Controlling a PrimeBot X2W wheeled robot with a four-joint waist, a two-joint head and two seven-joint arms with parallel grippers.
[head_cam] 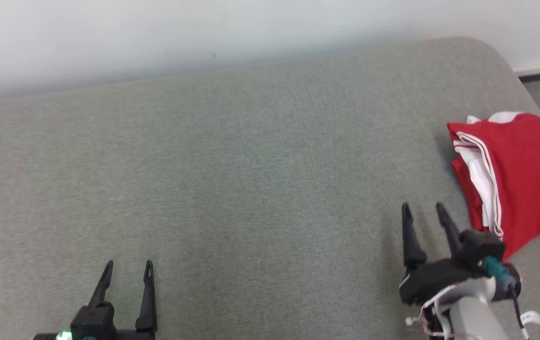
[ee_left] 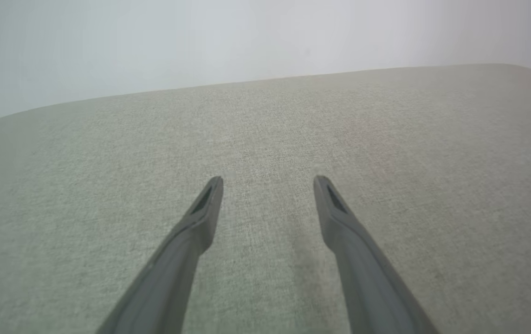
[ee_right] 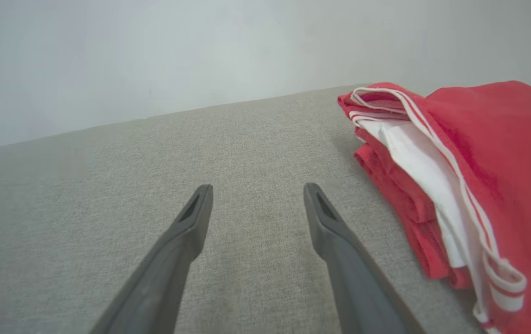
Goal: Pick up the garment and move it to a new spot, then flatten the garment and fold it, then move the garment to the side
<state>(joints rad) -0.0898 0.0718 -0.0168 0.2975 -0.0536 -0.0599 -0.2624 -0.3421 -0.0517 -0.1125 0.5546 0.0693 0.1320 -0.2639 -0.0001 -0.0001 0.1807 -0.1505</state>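
1. We are looking at a grey padded surface [head_cam: 251,189] that is carrying everything; its far right corner is rounded, and a pale wall is running behind its far edge.

2. The garment [head_cam: 525,179] is lying folded in a thick bundle against the right edge of the padded surface, nearer the far right corner than the near one. Its long axis is running from near to far, along that edge. The stacked folds, with the white sleeve and the striped trim, are facing inward, toward the middle. We are not seeing any lettering from here.

3. The right claw [head_cam: 422,208] is the nearer one by far. It is hanging just beside the near end of the bundle, on its inner side, apart from the cloth. Its fingers are pointing toward the far edge, roughly parallel to the bundle, so the garment [ee_right: 493,153] is lying off to the claw's right [ee_right: 257,188] and not ahead of it. We are judging that any reach must swing rightward. The fingers are standing spread wide, holding nothing, above the pale forearm [head_cam: 473,316].

4. The left claw [head_cam: 129,264] is waiting near the near edge, well apart from the garment, also spread wide and empty [ee_left: 268,181].
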